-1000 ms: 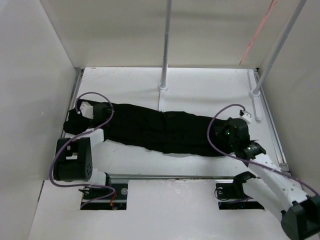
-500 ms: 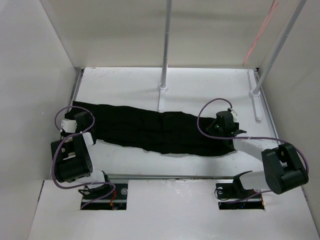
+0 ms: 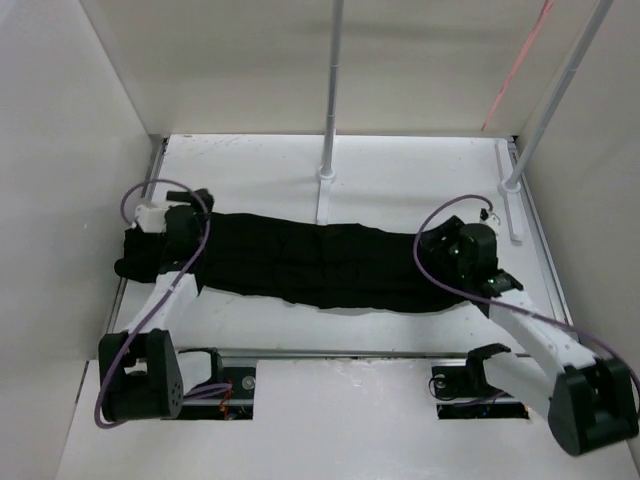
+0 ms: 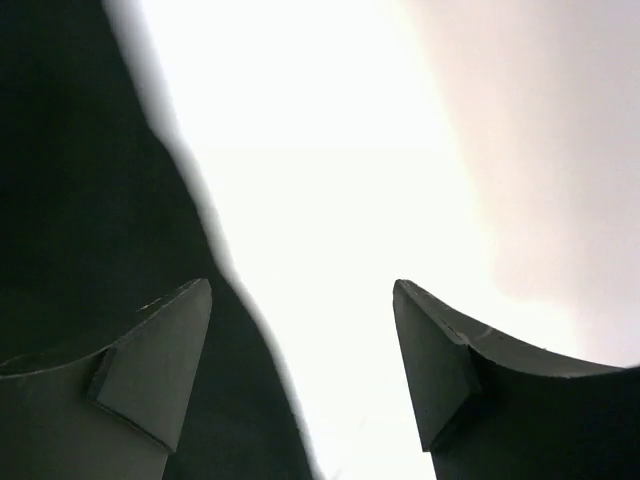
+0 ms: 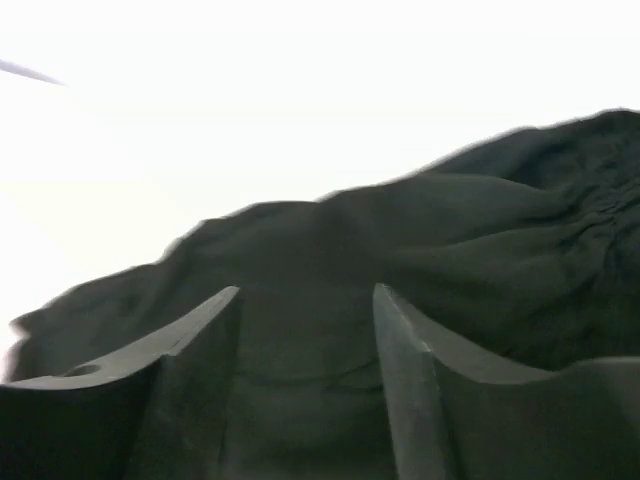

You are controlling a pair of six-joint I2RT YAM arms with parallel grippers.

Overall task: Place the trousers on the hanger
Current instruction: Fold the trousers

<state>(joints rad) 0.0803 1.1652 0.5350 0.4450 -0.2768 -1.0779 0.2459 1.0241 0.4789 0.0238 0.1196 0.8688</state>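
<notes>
One pair of trousers point(image 3: 300, 260), two grippers point(image 4: 300, 290) point(image 5: 305, 290), two white poles point(image 3: 330, 90) point(image 3: 560, 90), two purple cables point(image 3: 165, 184) point(image 3: 445, 212)

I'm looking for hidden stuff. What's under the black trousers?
The trousers lie spread on the white table, which shows around them. Anything beneath the cloth is covered and cannot be seen.

The left arm point(image 3: 160, 300) and right arm point(image 3: 530, 335) are showing white links, black joints and looping purple cables point(image 3: 418, 250); their dark wedge fingers point(image 4: 150, 370) are tapering.
</notes>
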